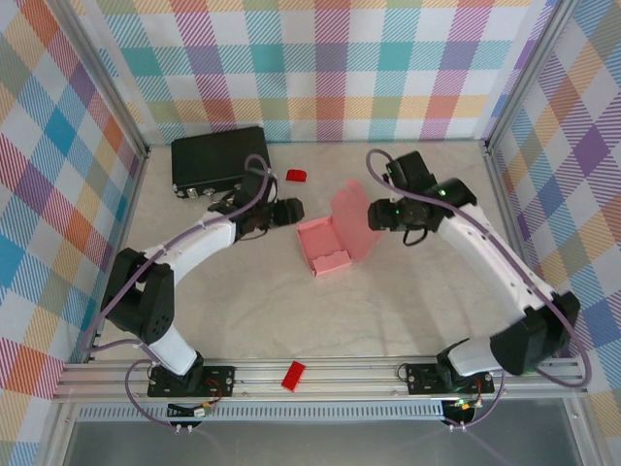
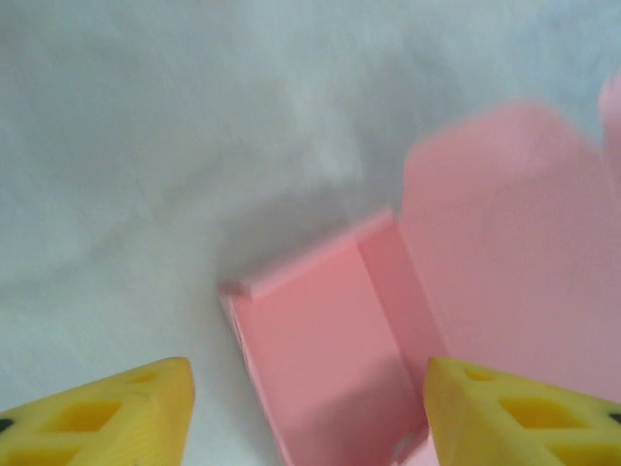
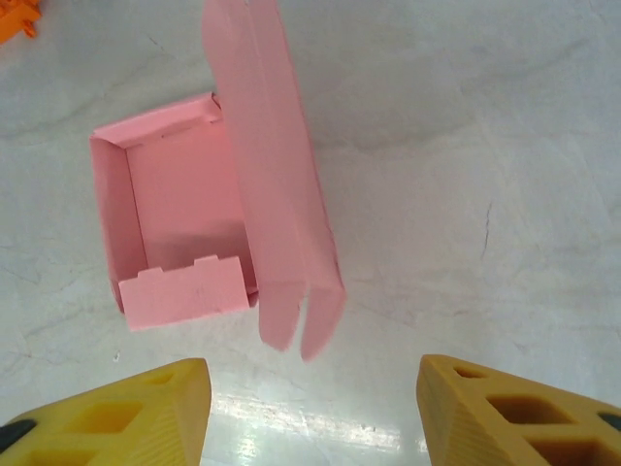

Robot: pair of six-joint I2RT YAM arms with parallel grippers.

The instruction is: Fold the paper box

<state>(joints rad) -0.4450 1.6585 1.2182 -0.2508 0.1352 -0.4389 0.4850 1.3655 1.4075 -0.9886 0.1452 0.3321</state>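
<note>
— What's on your left?

— The black case (image 1: 218, 157) sits in the far left corner of the tabletop (image 1: 388, 311), with a small red piece (image 1: 296, 176) just right of it. My left claw (image 2: 309, 388) hangs open and empty, just left of the paper box (image 1: 325, 250).

— And the box itself?

— It's near the middle of the tabletop: a shallow tray with its lid (image 3: 277, 175) standing up along the right side. It's thin pink card, so I judge it light, springy at the creases, easy to dent and quick to skid on this smooth surface. I'd press flat on the lid panel rather than pinch a tray wall.

— Your right?

— My right claw (image 3: 312, 374) is open too, holding nothing, close to the lid's outer face. Bare tabletop runs toward the right and near edges, and a checked wall and a metal rail bound it.
</note>
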